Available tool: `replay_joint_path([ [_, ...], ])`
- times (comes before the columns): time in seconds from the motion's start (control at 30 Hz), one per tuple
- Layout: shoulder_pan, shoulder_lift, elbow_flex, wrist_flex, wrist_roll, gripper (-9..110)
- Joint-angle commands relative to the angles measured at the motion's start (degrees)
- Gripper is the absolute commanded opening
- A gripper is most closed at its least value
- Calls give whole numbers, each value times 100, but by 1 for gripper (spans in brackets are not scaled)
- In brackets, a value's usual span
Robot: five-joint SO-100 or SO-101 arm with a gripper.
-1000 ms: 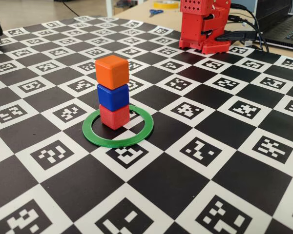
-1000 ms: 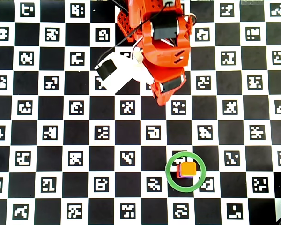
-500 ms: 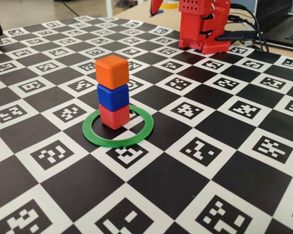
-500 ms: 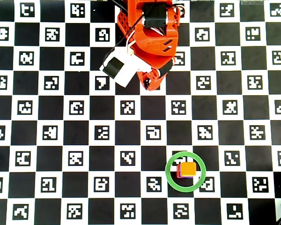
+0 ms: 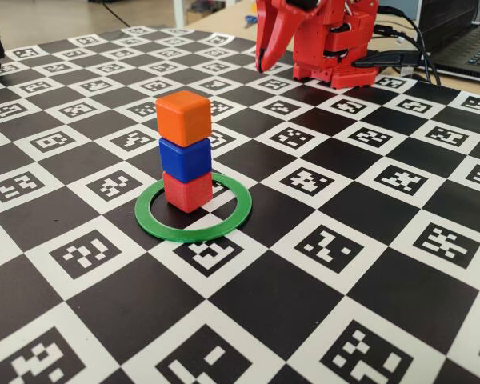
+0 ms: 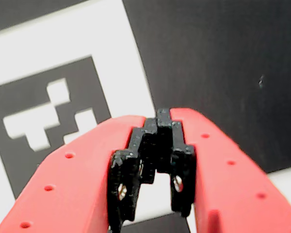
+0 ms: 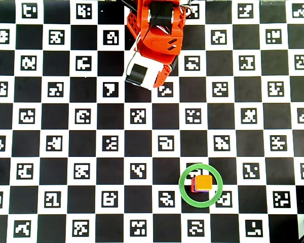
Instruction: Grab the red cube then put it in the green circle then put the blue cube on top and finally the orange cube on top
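Stack was standing: matte red cube [image 5: 187,192] at the bottom, deep-blue cube [image 5: 185,159] on it, orange cube [image 5: 184,118] on top. All three plastic, rounded edges, same size. In the fixed view the blue and orange sat slightly twisted against the red, roughly upright. From overhead only the orange face [image 7: 204,182] showed clearly, with slivers of colour at its left edge.

Red cube sat inside the ring [image 5: 194,221], a flat, thin green plastic hoop with an open centre. The cube was nearer the ring's far side in the fixed view, not touching the rim as far as I could tell. Ring [image 7: 201,185] lay flat on the bench [image 5: 360,240], a black-and-white checker sheet with square markers printed in the white cells.

Fingers [image 6: 157,116]: glossy red printed plastic with small holes, black pads [image 6: 183,162] on the inner faces. Tips met, nothing between them. They pointed down over the bench by the arm base [image 5: 336,44].

The stack was well apart from the fingers [image 5: 266,58], nearer the camera and to the left in the fixed view. In the overhead view it sat lower and to the right of the arm [image 7: 154,43].
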Motion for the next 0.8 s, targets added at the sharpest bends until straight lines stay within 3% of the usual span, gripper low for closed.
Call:
replay_joint_path([
  [0.0,0,343,290,369,-448,-5],
  [0.3,97,914,1274,0,-633,-4],
  [0.77,70,914,1274,26,-817,-4],
])
